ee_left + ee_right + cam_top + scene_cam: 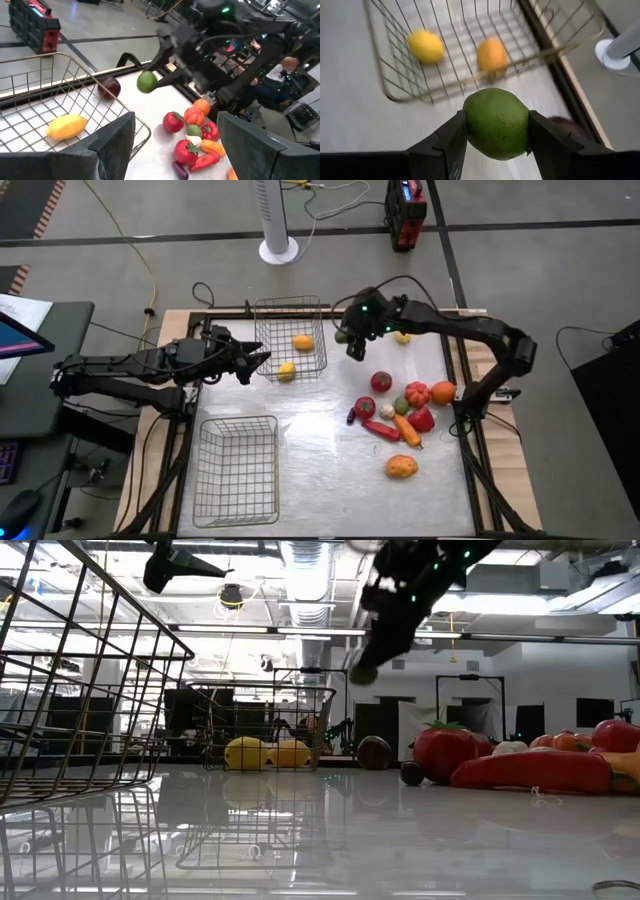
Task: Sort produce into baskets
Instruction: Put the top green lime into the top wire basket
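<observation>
My right gripper [352,345] is shut on a green lime [496,122], held above the table just right of the far wire basket [318,330]. That basket holds a yellow lemon [287,372] and an orange fruit [303,342]. My left gripper [262,360] is open and empty at the far basket's left side; its fingers show in the left wrist view [175,145]. A dark maroon fruit [109,87] lies on the table beside that basket. The other produce [405,405] lies in a cluster on the table's right half. My right gripper pinches the lime between its two fingers, one on each opposite side [470,125]. The fingers [547,137] slant down from above toward the far basket. The lime [362,672] is lifted clear of the table.
A second wire basket [238,470] stands at the table's near left with nothing in it. A tomato [381,381], red peppers [380,430], a carrot [407,430] and an orange-yellow fruit [401,467] lie on the right. A white fan stand [278,248] stands beyond the table.
</observation>
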